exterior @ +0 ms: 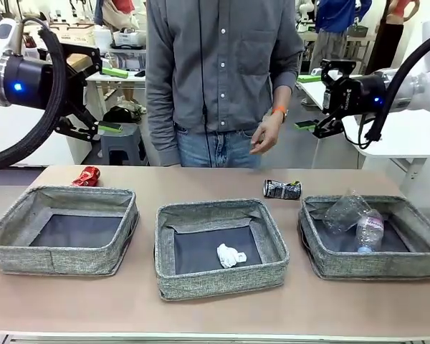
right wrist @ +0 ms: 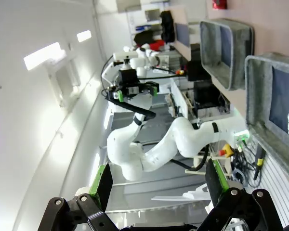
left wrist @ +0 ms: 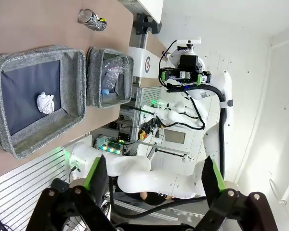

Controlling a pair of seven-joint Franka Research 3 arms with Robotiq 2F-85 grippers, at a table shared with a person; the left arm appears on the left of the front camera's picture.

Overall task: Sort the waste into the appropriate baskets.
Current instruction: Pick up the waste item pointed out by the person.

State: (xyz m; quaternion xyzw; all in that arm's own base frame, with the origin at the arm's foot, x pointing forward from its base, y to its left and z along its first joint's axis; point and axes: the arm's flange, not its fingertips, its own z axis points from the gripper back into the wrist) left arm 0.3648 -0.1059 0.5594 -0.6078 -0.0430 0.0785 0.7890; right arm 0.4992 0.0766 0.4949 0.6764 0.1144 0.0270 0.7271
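Step in hand: sorting judged part done, cans not yet binned.

- The left basket (exterior: 57, 259) is seen with nothing inside. The right basket (exterior: 373, 266) holds the bottle (exterior: 370, 229) and the cup (exterior: 344, 211), lying against each other.
- The dark can (exterior: 282, 189) is lying on the desk (exterior: 201, 179), behind the gap between the middle basket (exterior: 222, 281) and the right one. The red can (exterior: 87, 176) is just behind the left basket's far wall.
- The tissue (exterior: 230, 255) is in the middle basket, toward its front.
- The left gripper (exterior: 109, 99) and right gripper (exterior: 312, 102) are both held high over the desk — jaws spread wide, nothing grasped.

Next move, judged: the red can is to be taken by the left gripper, the nearer one, and dropped in the left basket. A descent clear of the soft wall is called for, and a grip across the crushed, uneven body.

Room: a lab, with shelves and white tables behind. A person is standing at the far side, one hand (exterior: 265, 135) hanging loose above the desk. Desk top: pale brown, matt.
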